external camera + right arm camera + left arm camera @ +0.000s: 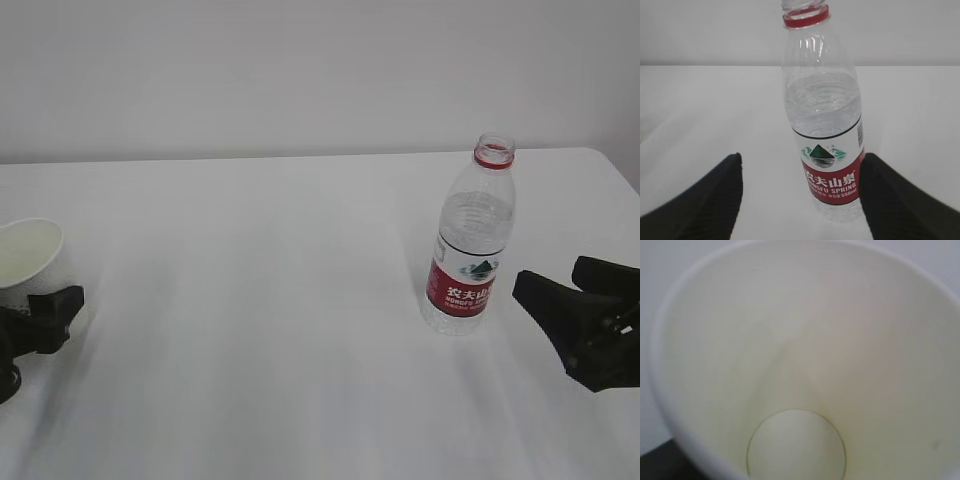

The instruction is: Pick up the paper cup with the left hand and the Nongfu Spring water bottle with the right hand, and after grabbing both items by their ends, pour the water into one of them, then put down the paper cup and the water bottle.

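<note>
1. The Nongfu Spring water bottle [470,240] is seen standing upright and uncapped on the right half of the white table [260,300], its long axis vertical. The water [822,112] fills it to about the shoulder, above the red-and-white label.
2. The bottle is located just to the left of the right hand [560,300]. In the right wrist view the lower, labelled part of the bottle is framed between the two fingertips [710,200], but a clear gap is visible only on the left side. The right hand is therefore spread and grasping nothing.
3. The coming move on this side is judged to turn on one relation: the bottle lies straight ahead of the spread jaws, at label height, so a short level advance to the left is called for before closing.
4. The paper cup [30,262] is found at the far left edge of the scene, mouth upward and slightly tilted. Its cream interior fills the left wrist view, and it appears empty.
5. The left hand [35,320] is placed low around the cup's base. Whether its fingers have clamped the wall cannot be told, because the contact is hidden.
6. Each item is nearer to its own assigned arm, and the two are well apart.
</note>
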{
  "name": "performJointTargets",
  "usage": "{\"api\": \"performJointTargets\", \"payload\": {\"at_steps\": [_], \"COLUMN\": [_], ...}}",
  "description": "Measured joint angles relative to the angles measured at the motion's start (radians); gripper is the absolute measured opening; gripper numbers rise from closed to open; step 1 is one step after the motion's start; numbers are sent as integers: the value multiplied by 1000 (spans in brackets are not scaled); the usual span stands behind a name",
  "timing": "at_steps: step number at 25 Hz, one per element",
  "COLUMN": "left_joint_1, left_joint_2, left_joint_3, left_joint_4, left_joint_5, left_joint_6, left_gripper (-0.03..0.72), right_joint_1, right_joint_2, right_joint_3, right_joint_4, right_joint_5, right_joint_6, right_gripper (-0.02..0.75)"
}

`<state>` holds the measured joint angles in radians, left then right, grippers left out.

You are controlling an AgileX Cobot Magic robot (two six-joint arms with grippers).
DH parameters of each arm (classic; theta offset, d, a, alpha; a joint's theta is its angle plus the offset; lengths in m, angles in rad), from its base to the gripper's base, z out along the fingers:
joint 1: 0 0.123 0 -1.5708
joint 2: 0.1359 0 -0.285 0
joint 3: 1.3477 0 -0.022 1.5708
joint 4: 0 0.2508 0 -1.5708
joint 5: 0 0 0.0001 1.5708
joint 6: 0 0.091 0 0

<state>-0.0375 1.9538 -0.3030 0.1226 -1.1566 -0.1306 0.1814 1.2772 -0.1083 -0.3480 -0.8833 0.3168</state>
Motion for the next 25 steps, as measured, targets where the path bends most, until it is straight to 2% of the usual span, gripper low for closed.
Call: {"api": "performJointTargets", "payload": {"at_steps": [12,17,18,25], "left_joint_1": [0,0,0,0], "left_joint_2": [-14,-44,-44,-62], "left_joint_3": [-2,-2,-2,-2], "left_joint_4": [183,299,321,499], "left_joint_5": [0,0,0,0], "left_joint_6": [-68,-114,-126,-155], "left_gripper": [588,588,608,588], "right_joint_1": [0,0,0,0], "right_joint_2": [2,2,2,2], "right_joint_3": [0,0,0,0], "right_joint_4": [0,0,0,29], "right_joint_5": [0,0,0,0], "right_joint_6": [0,-4,-6,-45], "right_gripper": [552,552,552,552]}}
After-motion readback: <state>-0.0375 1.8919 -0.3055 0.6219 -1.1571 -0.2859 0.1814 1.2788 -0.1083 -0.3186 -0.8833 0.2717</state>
